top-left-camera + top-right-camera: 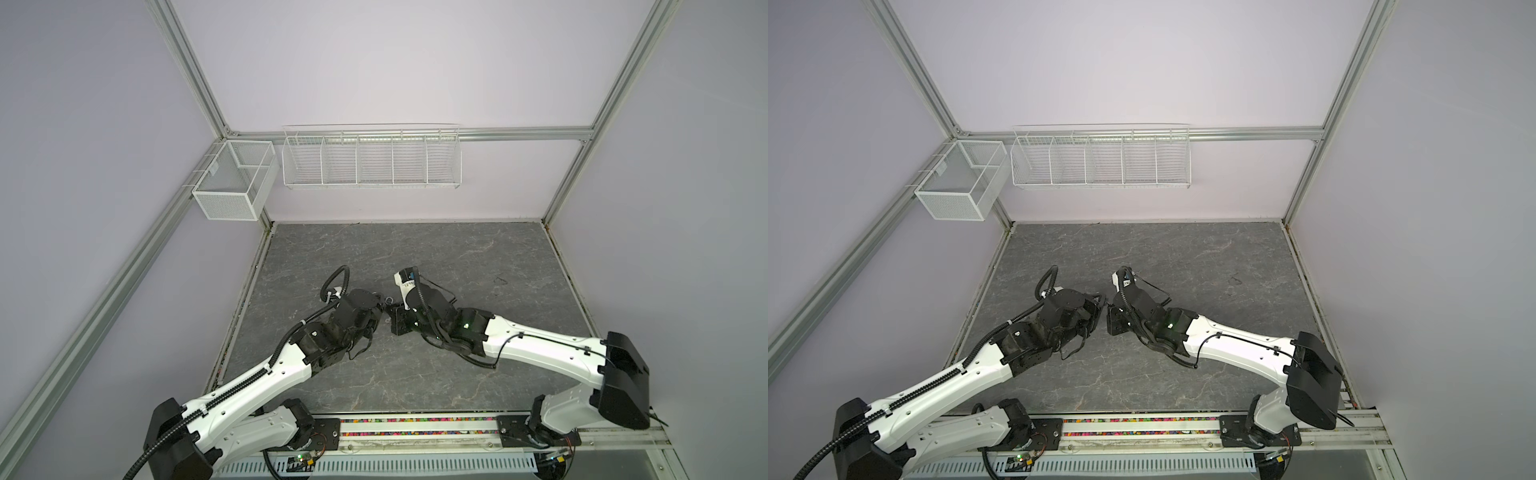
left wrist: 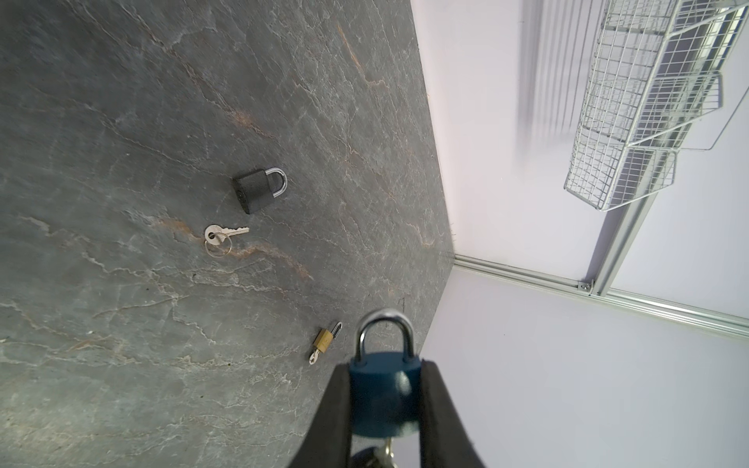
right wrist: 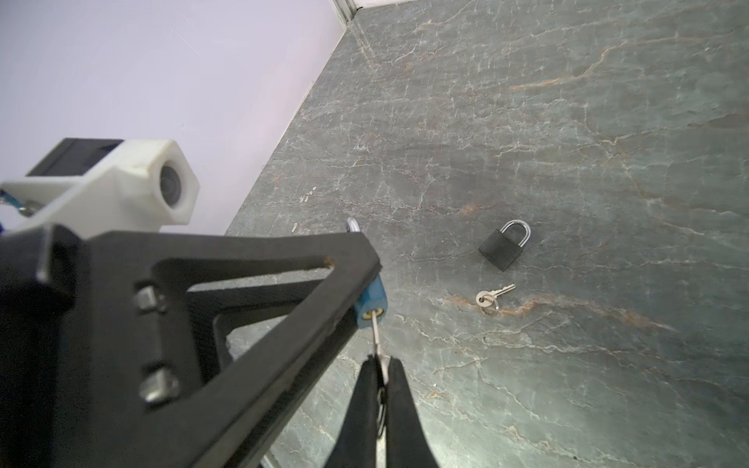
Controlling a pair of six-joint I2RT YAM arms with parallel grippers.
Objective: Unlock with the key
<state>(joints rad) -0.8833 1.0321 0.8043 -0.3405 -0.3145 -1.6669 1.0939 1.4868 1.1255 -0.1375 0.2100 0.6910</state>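
Note:
A blue padlock (image 2: 385, 397) with a silver shackle is clamped by its body between the fingers of my left gripper (image 2: 385, 366), held above the table. The key (image 3: 376, 336) sticks into the keyhole on the bottom of that blue padlock (image 3: 371, 302). My right gripper (image 3: 381, 362) is shut on the key's head. In both top views the two grippers meet tip to tip over the middle of the table, left gripper (image 1: 379, 311) against right gripper (image 1: 395, 311). There the padlock and key are mostly hidden between them.
On the grey stone table (image 2: 121, 121) lie a black padlock (image 2: 255, 190), a loose silver key on a ring (image 2: 221, 235) and a small brass padlock (image 2: 323, 340). A white wire rack (image 1: 372, 158) hangs on the back frame and a mesh basket (image 1: 232, 183) on the left frame.

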